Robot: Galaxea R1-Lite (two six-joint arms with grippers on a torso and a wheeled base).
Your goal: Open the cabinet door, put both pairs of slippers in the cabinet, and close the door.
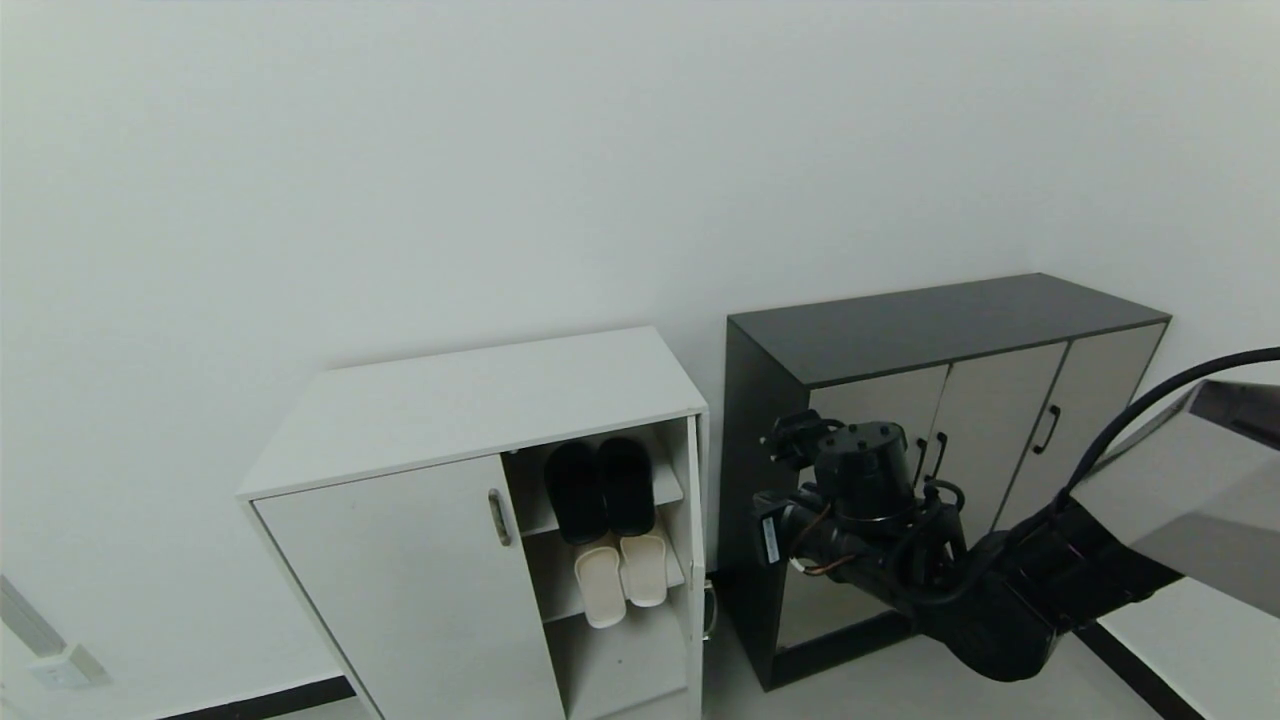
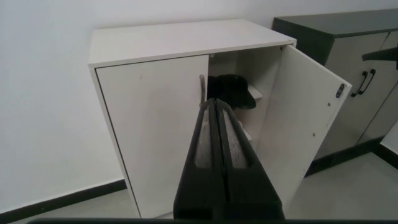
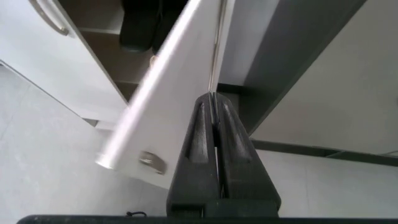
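Your right gripper [image 3: 214, 99], fingers pressed together, has the open cabinet door [image 3: 174, 93] just ahead, outer face toward it. Black slippers [image 1: 600, 490] and cream slippers [image 1: 622, 575] sit shelved beyond. Your left gripper [image 2: 214, 102], also pressed shut, hangs farther from the door.

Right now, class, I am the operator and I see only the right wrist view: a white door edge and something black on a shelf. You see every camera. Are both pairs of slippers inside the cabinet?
Observer: Yes. The black slippers lie on the upper shelf, and the white slippers on the shelf below.
Operator: And the other door?
Observer: The left door is closed, flush with the front.
Operator: What about the other arm?
Observer: The left hand is shut and empty, pointing at the cabinet from the front and touching nothing.
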